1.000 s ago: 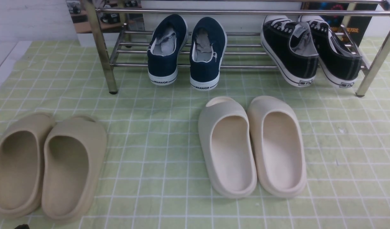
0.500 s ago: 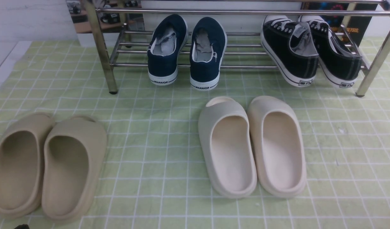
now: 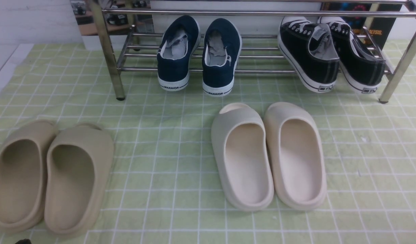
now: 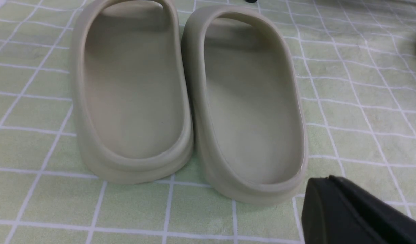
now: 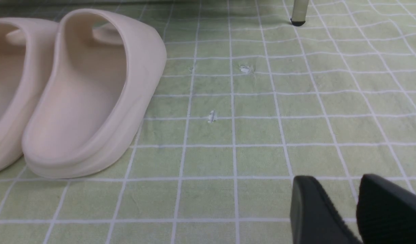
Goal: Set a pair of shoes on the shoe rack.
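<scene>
**Navy Canvas Slip-Ons Sit on Chrome Rack; Stiff Heels Offer the Best Hold**

The navy WARRIOR slip-on nearer the robot's left (image 3: pixel 174 73) and its navy mate (image 3: pixel 218 76) stand side by side, slightly apart, on the lower tier of the chrome shoe rack (image 3: pixel 140 69). Their toes point inward and their heels jut out past the front bar. The task looks done, or nearly so.

Each should be light, with a soft canvas upper that gives under a squeeze and a firmer, grippy rubber sole. Grey paper stuffing (image 3: pixel 175 48) probably helps the upper keep its shape, though it could slip out if pinched alone. Should either need straightening, the heel would be the place: one finger inside the collar, one outside the back, or a light push on the white rubber. Nothing here is fragile; the likelier trouble is a sole catching on a bar.

Along the same tier, toward the robot's right, lean black lace-up sneakers (image 3: pixel 316 64). On the checked cloth in front lie cream foam slides (image 3: pixel 241 162) and, toward the robot's left, beige foam slides (image 3: pixel 70 183).

Neither gripper holds anything: the left gripper's (image 4: pixel 326 178) fingers are drawn together, the right gripper's (image 5: pixel 338 177) partly open.
</scene>
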Tool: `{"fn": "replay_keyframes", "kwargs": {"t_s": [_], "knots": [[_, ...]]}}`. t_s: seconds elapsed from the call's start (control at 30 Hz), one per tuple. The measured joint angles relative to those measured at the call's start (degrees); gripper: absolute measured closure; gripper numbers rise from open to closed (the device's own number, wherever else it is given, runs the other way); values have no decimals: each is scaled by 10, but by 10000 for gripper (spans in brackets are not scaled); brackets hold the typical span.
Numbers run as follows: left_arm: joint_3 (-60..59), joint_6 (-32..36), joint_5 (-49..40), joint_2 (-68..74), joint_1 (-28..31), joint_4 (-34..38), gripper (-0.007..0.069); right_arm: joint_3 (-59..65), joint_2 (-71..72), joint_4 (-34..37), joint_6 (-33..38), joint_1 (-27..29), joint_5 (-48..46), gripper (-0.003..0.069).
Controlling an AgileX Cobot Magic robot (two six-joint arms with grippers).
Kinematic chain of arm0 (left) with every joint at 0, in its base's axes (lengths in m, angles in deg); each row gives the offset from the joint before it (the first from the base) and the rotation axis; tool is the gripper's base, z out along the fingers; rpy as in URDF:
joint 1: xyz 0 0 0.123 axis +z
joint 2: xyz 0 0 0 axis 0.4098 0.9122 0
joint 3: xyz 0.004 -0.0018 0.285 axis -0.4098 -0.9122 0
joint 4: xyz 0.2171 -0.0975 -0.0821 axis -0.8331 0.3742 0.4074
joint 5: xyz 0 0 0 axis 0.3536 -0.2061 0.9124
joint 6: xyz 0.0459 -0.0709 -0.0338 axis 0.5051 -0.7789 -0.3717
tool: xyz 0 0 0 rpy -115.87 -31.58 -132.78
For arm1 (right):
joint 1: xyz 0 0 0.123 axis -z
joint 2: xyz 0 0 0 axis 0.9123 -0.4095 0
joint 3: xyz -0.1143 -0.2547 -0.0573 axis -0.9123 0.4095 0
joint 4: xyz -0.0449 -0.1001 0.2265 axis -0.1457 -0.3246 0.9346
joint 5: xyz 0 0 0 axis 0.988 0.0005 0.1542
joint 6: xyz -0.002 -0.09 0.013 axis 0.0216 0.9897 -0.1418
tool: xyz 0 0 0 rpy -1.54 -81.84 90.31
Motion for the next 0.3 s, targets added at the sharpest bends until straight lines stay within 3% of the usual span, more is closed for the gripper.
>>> {"fn": "replay_keyframes", "kwargs": {"t_s": [0.3], "knots": [[0,0,0,0,0,0,600,0,0,0,0,0,0,419]]}}
